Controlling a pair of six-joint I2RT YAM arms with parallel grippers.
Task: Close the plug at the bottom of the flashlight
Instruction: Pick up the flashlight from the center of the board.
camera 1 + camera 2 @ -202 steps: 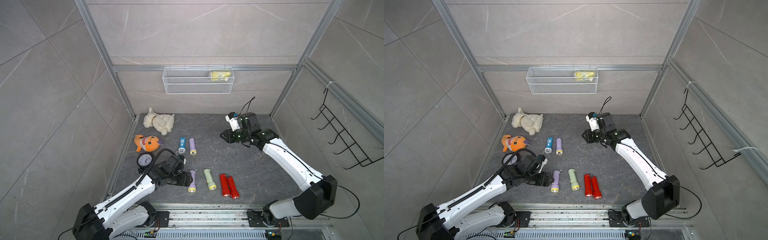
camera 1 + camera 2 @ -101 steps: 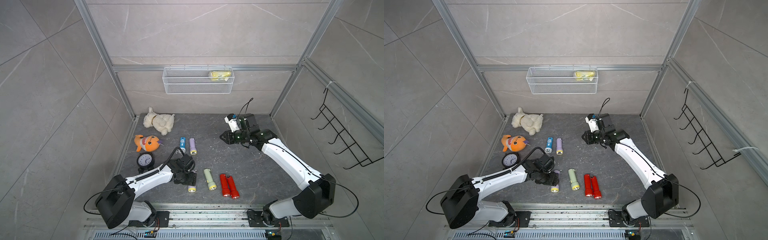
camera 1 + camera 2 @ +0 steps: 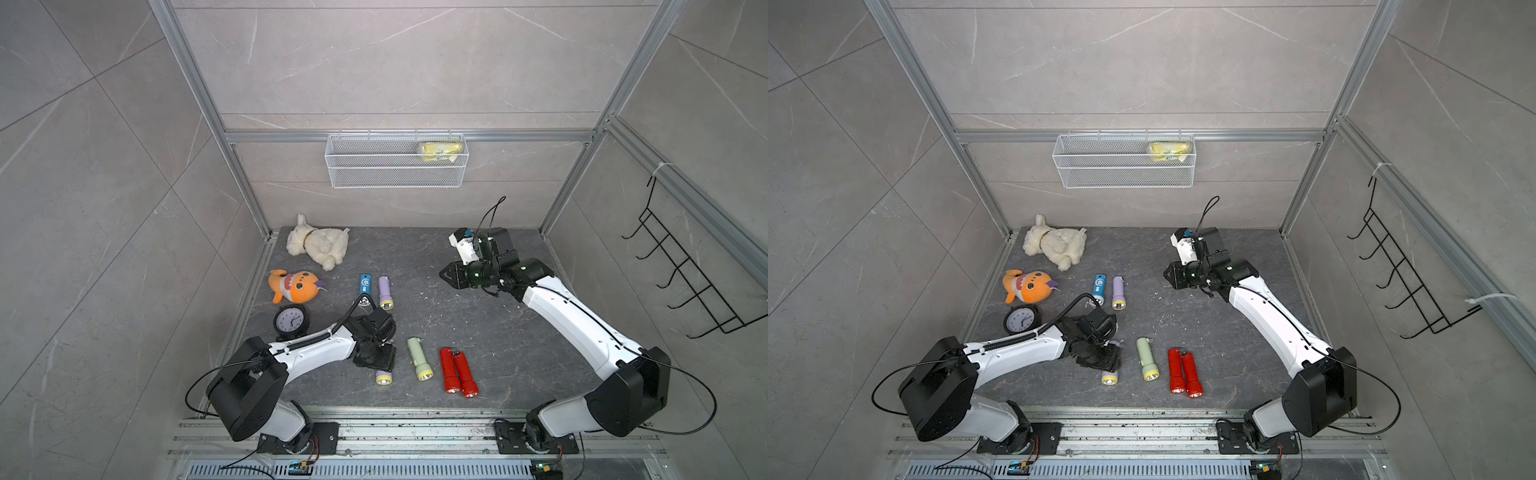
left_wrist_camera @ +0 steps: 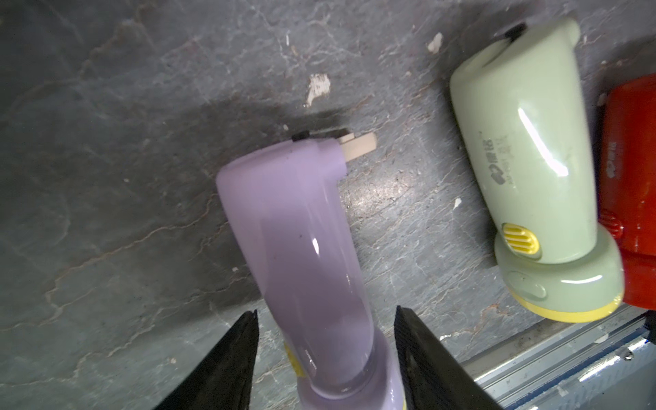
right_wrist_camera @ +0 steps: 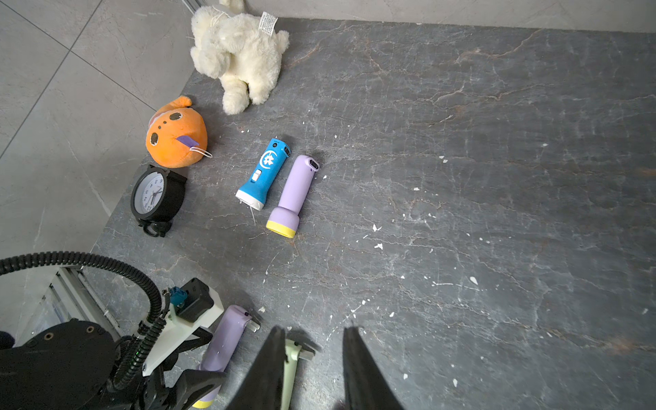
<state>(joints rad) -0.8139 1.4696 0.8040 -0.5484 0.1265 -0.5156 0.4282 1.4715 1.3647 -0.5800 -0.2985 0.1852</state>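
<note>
Straddling glossy lilac plastic flashlight [image 4: 294,230], left gripper [image 4: 326,310] unclamped, plug prongs [image 4: 358,147] out; right gripper [image 5: 315,330] parted, empty. Probably light, rigid, slippery; best squeezed mid-barrel.

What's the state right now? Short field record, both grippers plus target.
target: front purple flashlight, lying flat
plug: prongs stick out at its tail, not folded in
left gripper: open, jaws either side of the body, gaps visible
right gripper: open, empty, far from the target
neighbour: green flashlight, beside the target, not touching
</note>
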